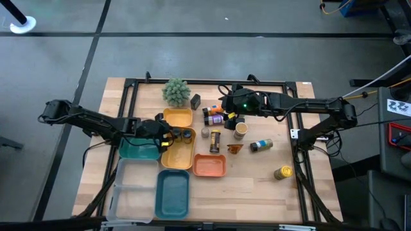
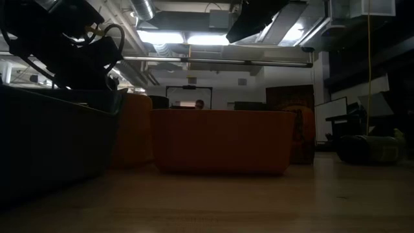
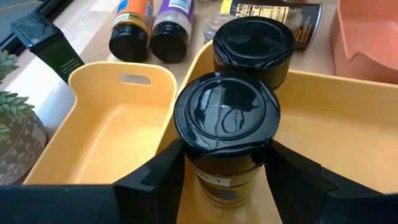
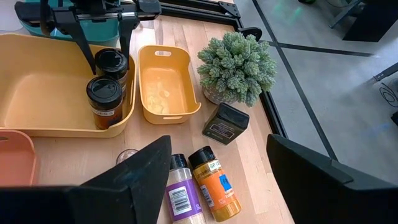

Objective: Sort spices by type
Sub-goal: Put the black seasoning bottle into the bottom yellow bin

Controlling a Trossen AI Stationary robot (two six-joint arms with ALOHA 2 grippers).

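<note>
Dark-capped jar (image 3: 225, 134) sits clamped in my left gripper (image 3: 224, 171) inside the yellow tray (image 3: 367, 118); next I release beside its twin (image 3: 254, 46). My right gripper (image 4: 214, 171) hangs apart.

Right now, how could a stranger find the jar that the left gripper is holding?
Find the large yellow tray in front of the plant. Two black-capped jars stand in its corner; the held jar is between the left gripper fingers, the other jar stands free.
</note>
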